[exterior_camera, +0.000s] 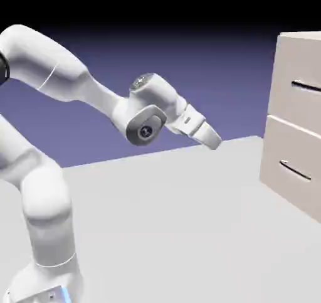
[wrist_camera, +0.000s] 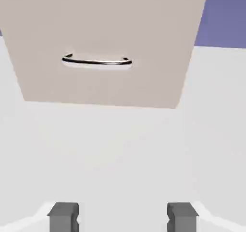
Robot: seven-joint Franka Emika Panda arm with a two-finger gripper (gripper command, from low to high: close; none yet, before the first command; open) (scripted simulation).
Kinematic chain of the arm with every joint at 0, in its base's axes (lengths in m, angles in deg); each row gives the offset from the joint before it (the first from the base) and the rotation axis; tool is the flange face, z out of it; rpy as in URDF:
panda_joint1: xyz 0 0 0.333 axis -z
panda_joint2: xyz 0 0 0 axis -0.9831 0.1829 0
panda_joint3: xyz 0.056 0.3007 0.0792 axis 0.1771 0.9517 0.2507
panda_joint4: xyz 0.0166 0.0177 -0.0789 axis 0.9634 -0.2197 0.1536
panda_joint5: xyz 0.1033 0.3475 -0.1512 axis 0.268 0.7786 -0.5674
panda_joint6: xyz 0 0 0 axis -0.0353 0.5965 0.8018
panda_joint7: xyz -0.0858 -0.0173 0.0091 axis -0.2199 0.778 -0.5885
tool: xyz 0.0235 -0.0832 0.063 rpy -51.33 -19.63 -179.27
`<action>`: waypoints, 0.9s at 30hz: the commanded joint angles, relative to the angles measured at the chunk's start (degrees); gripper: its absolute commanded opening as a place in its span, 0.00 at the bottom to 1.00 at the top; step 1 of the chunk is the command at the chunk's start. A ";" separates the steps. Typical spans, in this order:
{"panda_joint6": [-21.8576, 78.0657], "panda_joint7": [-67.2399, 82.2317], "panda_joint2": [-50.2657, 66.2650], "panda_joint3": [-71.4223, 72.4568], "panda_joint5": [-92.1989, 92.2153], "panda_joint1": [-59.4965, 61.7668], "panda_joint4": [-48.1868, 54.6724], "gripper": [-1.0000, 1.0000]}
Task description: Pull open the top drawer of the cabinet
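The beige cabinet [exterior_camera: 283,57] stands at the exterior view's right edge, partly cut off. Its top drawer [exterior_camera: 299,107] carries a thin dark bar handle [exterior_camera: 306,86] and sits flush with the cabinet front. My gripper [exterior_camera: 214,140] hangs in the air well to the left of the cabinet, angled down toward it and touching nothing. In the hand view my gripper [wrist_camera: 123,219] is open, its grey fingertips [wrist_camera: 63,217] wide apart with nothing between them. That view shows only one drawer front, whose lower edge meets the table; the top drawer is out of it.
The lower drawer [exterior_camera: 289,186] with its own dark handle [exterior_camera: 294,170] sits under the top one; in the hand view this lower drawer front [wrist_camera: 153,48] and its handle [wrist_camera: 96,61] lie ahead. The grey table [exterior_camera: 175,220] stretches between hand and cabinet.
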 commanded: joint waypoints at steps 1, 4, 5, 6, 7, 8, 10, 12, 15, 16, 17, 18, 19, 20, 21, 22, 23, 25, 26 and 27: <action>0.31 2.50 1.35 1.12 -2.16 0.59 1.27 0.50; 1.25 9.97 5.41 4.49 -8.65 2.35 5.07 0.50; 1.56 12.46 6.76 5.61 -10.81 2.94 6.34 0.50; 1.88 14.95 8.11 6.74 -12.97 3.53 7.60 0.50; 2.19 17.45 9.47 7.86 -15.13 4.11 8.87 0.50; 2.50 19.94 10.82 8.98 -17.29 4.70 10.14 0.50; 3.13 24.92 13.52 11.23 -21.61 5.88 12.67 0.50; 3.75 29.90 16.23 13.47 -25.93 7.05 15.21 0.50; 4.69 37.38 20.28 16.84 -32.42 8.81 19.01 0.50; 5.01 39.87 21.64 17.96 -34.58 9.40 20.28 0.50; 5.32 42.36 22.99 19.08 -36.74 9.99 21.54 0.50; 5.63 44.86 24.34 20.20 -38.90 10.58 22.81 0.50; 5.94 47.35 25.69 21.33 -41.06 11.16 24.08 0.50; 6.26 49.84 27.04 22.45 -43.22 11.75 25.34 0.50; 6.57 52.33 28.40 23.57 -45.38 12.34 26.61 0.50; 6.88 54.82 29.75 24.69 -47.54 12.93 27.88 0.50; 7.19 57.31 31.10 25.82 -49.70 13.51 29.15 0.50; 7.82 62.30 33.81 28.06 -54.03 14.69 31.68 0.50; 8.13 64.79 35.16 29.18 -56.19 15.28 32.95 0.50; 8.45 67.28 36.51 30.31 -58.35 15.86 34.21 0.50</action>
